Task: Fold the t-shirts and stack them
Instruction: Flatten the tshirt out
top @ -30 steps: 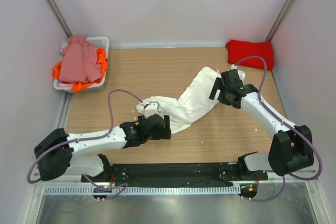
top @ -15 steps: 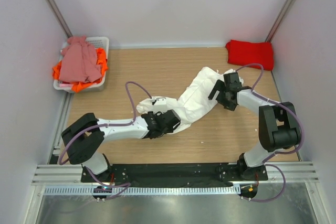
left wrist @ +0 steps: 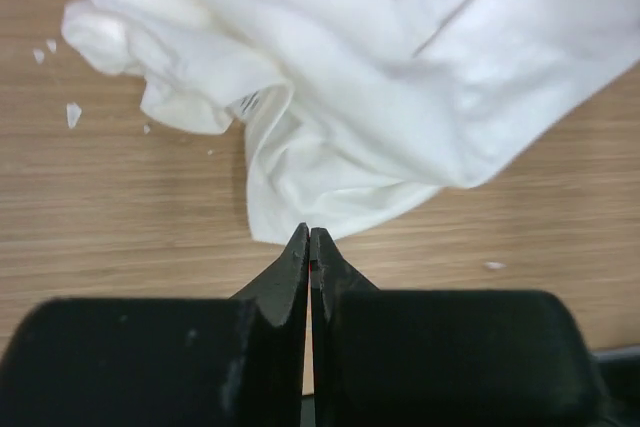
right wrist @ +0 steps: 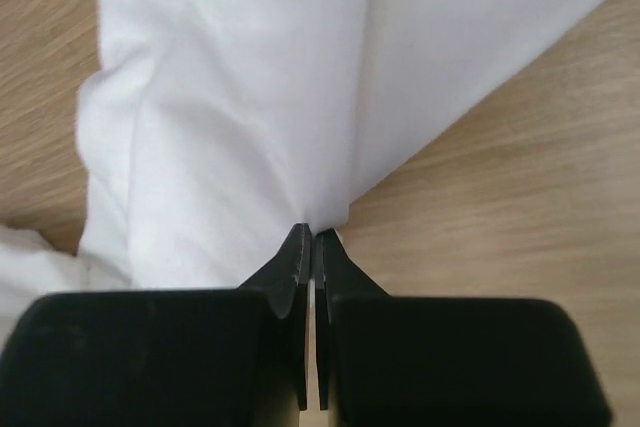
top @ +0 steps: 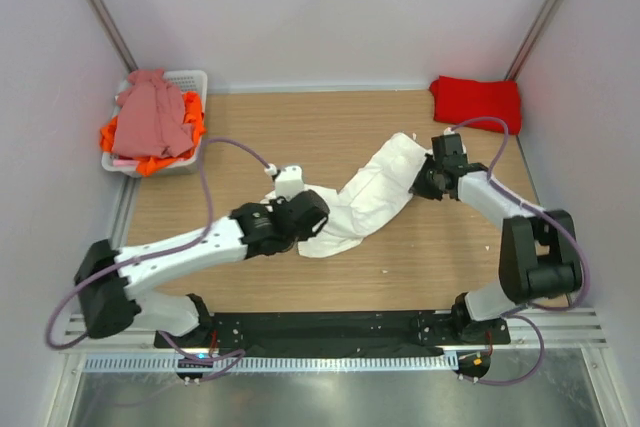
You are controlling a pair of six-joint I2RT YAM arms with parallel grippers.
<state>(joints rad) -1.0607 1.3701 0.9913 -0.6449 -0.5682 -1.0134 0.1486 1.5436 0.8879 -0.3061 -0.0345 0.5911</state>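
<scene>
white t-shirt (top: 370, 192), mid-frame on worktop (top: 300, 127): drawn narrower than a second ago, still unflattened; right claw (right wrist: 312, 237) pinching its fold, left claw (left wrist: 309, 237) closed well above its hem.

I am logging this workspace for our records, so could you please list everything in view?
white t-shirt: one, white, crumpled diagonally across mid-table
red t-shirt: one, bright red, far right corner
pink t-shirt: one, dusty pink, heaped on top in the basket
orange t-shirt: at least one, orange, under the pink one, spilling over the rim
basket: one, white slotted, far left corner
table: one, wood-grain
flecks: several, white, beside the white t-shirt
left gripper: one, black, shut, tips well above the white t-shirt's edge
right gripper: one, black, shut on the white t-shirt
</scene>
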